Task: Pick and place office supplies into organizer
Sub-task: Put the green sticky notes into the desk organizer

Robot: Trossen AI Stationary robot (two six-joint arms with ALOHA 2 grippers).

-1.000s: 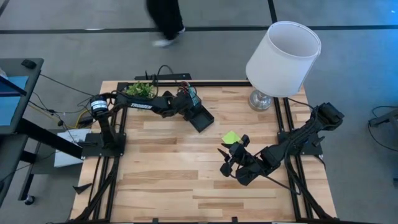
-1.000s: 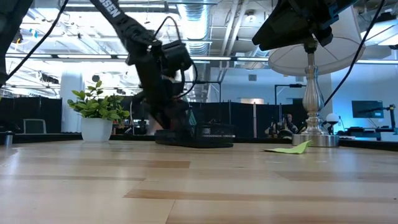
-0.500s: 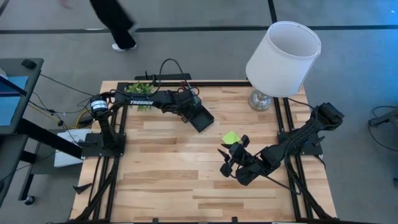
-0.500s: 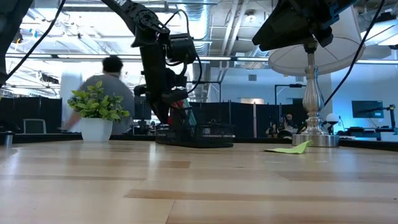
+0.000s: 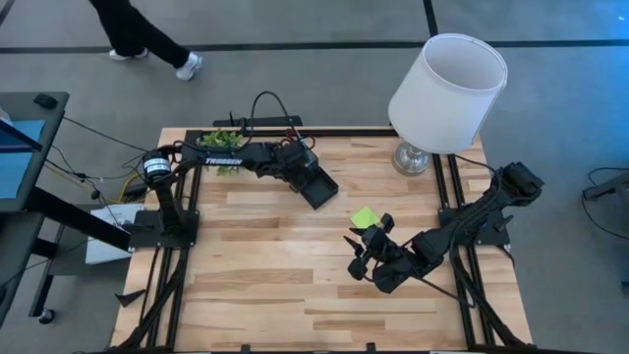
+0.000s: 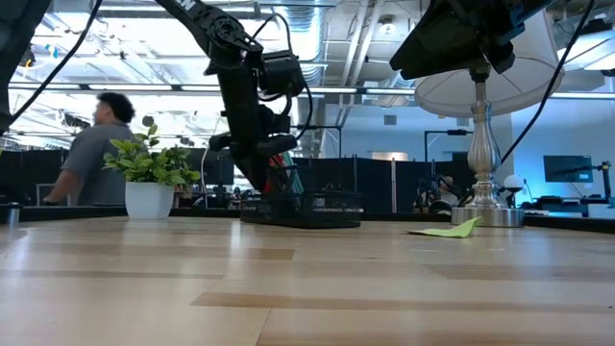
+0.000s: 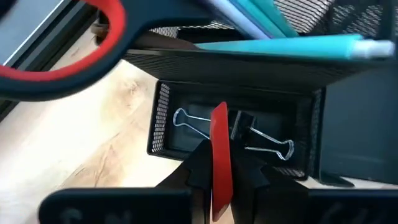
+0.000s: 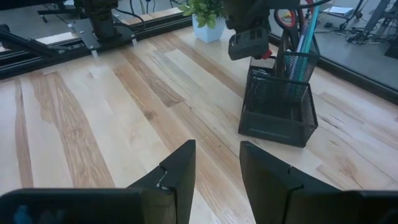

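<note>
Red clip pinched between left jaws, above organizer.

text: "TROSSEN" | on: left arm | other text: none legible

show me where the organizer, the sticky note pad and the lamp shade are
organizer [image 5: 319,187]: high view, its dark tray section.
sticky note pad [image 5: 365,216]: high view, middle of the lime-green sheet.
lamp shade [image 5: 448,93]: high view, its white side.

Binder clips lie in the organizer tray.
</note>
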